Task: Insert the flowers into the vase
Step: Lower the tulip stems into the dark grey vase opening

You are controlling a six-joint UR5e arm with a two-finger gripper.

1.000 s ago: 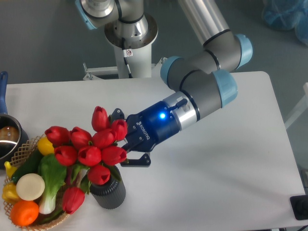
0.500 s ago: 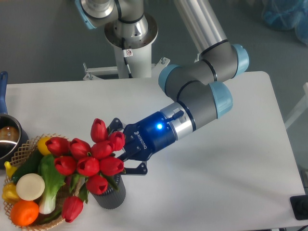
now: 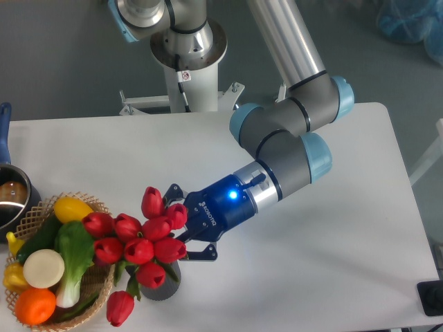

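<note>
The flowers (image 3: 138, 245), a bunch of red tulips with green stems, hang over the vase (image 3: 165, 287) near the table's front edge. Only part of the vase's dark grey wall shows beneath the blooms; its mouth is hidden. My gripper (image 3: 181, 225) reaches in from the right at a slant, with its fingers around the stems right behind the blooms. The stems' lower ends are hidden, so I cannot tell how deep they sit in the vase. One tulip (image 3: 120, 308) droops down at the bunch's lower left.
A woven wicker basket (image 3: 104, 290) with colourful toy vegetables stands just left of the vase, touching the blooms' edge. A metal pot (image 3: 12, 200) with a blue handle sits at the far left. The arm's base (image 3: 188, 48) stands behind the table.
The gripper has carried the flowers down and to the right. The bunch now covers more of the vase.
</note>
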